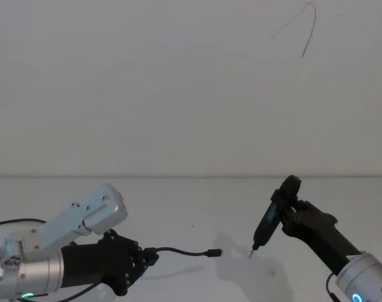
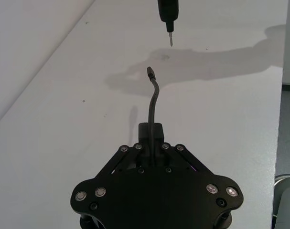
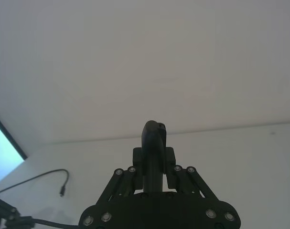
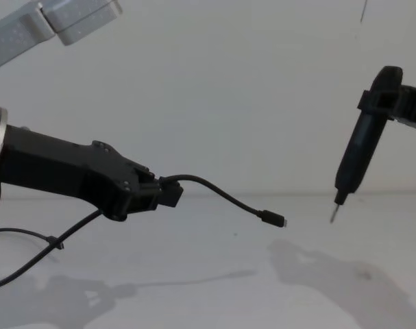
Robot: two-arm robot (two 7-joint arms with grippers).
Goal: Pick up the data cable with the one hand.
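Head view places the left gripper (image 1: 146, 257) low at the near left, on its silver arm (image 1: 84, 220) with a green light at the bottom edge. Its 2 fingers (image 4: 170, 194) are closed narrowly on the data cable (image 1: 184, 253), clamping it near one end. From the fingertips the cable sticks out toward the robot's right, clear of the white table (image 1: 178, 207), rising a little and then drooping to its small black plug (image 1: 214, 253), which has a tiny metal end. In the chest view the plug (image 4: 273, 219) hangs in the air above the tabletop, with the cable's thin shadow lying below it on the surface.

The right gripper (image 1: 290, 204) is at the near right, raised off the table, its fingers pressed against a slim black pen-like tool (image 1: 266, 223). The tool slants downward toward the left, and its pointed metal tip (image 1: 252, 253) sits just beside the plug without touching it; a small gap separates the 2.

A second black lead (image 4: 29, 264) hangs below the left arm and loops down toward the table.

Behind everything stands a plain white wall (image 1: 178, 94)
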